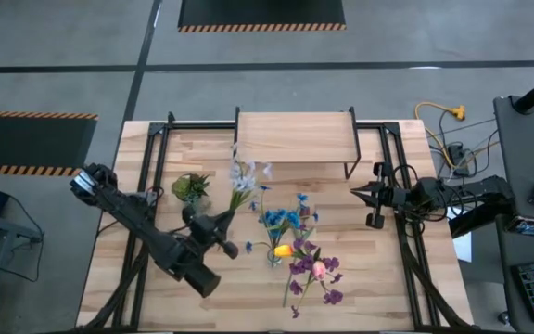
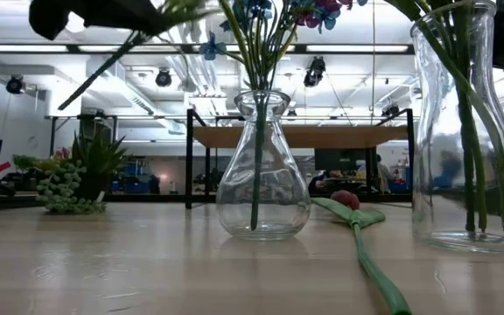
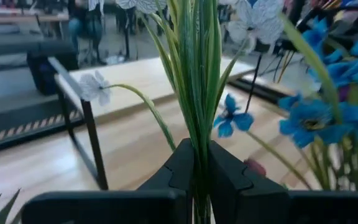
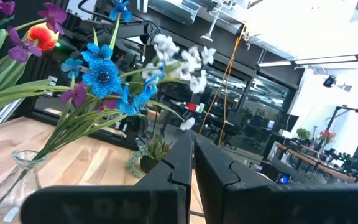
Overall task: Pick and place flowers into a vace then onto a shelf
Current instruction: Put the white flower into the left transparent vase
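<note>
From above, the left pincer (image 1: 222, 221) is gripping a white-lilac stem (image 1: 245, 179) over the bench (image 1: 109, 260) near the potted plant (image 1: 191, 187), while the right pincer (image 1: 364, 193) is waiting closed and empty just right of the shelf (image 1: 295, 137), which is carrying nothing yet. At bench level, blue flowers (image 2: 256, 10) are standing in the small vase (image 2: 262, 188), a tall vase (image 2: 466, 131) is holding green stems, and one red bud (image 2: 346, 199) is lying loose. The left wrist view is showing fingers (image 3: 182, 168) clamped on stalks, so more stems and both vases' shelving seem left.
</note>
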You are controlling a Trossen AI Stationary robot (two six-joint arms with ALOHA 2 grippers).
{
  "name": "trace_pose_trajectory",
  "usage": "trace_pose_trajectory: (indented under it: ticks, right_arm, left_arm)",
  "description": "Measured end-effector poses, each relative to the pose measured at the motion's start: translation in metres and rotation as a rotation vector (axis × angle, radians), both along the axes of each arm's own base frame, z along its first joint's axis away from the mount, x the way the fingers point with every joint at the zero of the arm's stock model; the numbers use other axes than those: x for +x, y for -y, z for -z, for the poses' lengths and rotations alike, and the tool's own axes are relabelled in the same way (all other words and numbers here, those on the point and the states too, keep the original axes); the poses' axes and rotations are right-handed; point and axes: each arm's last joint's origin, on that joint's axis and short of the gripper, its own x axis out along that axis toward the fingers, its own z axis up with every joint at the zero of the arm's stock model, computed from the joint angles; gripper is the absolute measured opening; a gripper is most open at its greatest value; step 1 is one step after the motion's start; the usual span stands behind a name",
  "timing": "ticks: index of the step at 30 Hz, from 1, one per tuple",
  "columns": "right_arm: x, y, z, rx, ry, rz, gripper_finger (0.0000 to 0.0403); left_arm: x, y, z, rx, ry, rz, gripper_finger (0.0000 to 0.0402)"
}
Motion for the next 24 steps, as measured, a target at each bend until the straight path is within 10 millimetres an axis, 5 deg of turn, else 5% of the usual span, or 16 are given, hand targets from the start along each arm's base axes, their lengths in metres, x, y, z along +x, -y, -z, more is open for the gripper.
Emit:
trace_pose_trajectory:
  ticks: [11, 24]
  right_arm:
    - [0.0, 0.0, 0.0, 0.0, 0.001, 0.0, 0.0009]
    - [0.0, 0.0, 0.0, -0.003, 0.002, 0.001, 0.0009]
  left_arm:
    - [-0.002, 0.005, -0.005, -0.095, 0.01, 0.034, 0.0012]
    - [-0.018, -0.003, -0.054, -0.1, -0.012, 0.181, 0.0012]
